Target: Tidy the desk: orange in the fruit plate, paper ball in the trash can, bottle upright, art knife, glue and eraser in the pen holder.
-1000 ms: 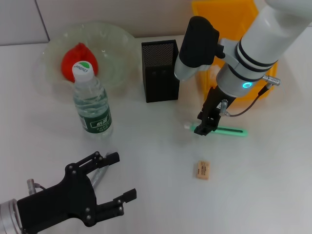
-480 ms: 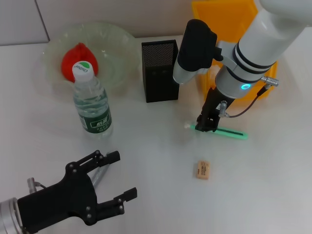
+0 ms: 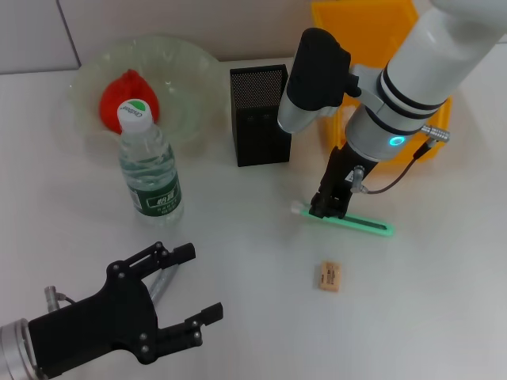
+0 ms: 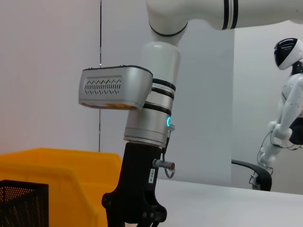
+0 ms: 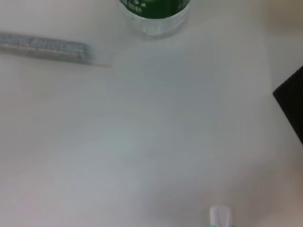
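Right gripper [image 3: 326, 207], centre-right of the head view: fingers narrowed down on the art knife [image 3: 352, 222], which lies flat on the desk [image 3: 444, 301], white end toward frame left. Left gripper [image 3: 178, 293], lower left: spread wide, holding nothing, the glue [image 3: 158, 286] lying beneath it. Eraser [image 3: 328, 276] sits below the knife, apart. Pen holder [image 3: 259, 115] upper centre; trash can [image 3: 372, 47] behind the right arm. Bottle [image 3: 148, 166] upright, left; orange [image 3: 120, 96] in fruit plate [image 3: 186, 71].
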Robot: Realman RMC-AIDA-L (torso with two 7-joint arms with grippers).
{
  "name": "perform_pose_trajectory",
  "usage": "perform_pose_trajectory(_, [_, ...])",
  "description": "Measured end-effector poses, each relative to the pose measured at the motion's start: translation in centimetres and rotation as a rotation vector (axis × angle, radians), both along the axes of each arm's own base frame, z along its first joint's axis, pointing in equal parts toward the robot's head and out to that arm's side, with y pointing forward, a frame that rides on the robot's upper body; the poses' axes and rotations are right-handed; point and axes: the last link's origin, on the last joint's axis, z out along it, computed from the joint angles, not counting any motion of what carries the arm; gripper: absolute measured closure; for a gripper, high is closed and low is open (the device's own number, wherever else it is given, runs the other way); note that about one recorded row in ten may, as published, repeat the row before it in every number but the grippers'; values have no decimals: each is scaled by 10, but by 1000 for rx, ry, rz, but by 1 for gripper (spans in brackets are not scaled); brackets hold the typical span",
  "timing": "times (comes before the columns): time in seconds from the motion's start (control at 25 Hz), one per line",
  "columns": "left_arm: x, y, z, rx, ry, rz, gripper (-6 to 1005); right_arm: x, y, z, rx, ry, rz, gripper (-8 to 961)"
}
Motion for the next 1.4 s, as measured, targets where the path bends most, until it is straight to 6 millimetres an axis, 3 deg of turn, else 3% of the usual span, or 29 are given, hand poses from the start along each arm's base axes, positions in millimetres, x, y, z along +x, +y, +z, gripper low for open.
perform_pose_trajectory(0.24, [0, 0, 0, 2, -2, 4, 185, -12, -2, 9, -5, 38, -3, 869])
perform_pose_trajectory(0.68, [0, -1, 2, 8, -11, 2, 185, -44, 5, 47, 53, 179, -29, 928])
perform_pose_trajectory(1.16, [0, -1, 2, 8, -12, -1, 185, -22, 10, 30, 73, 61, -5, 953])
perform_pose_trajectory(1.4, [1, 0, 2, 6, -12, -1, 185, -18, 9, 17, 61, 40, 18, 779])
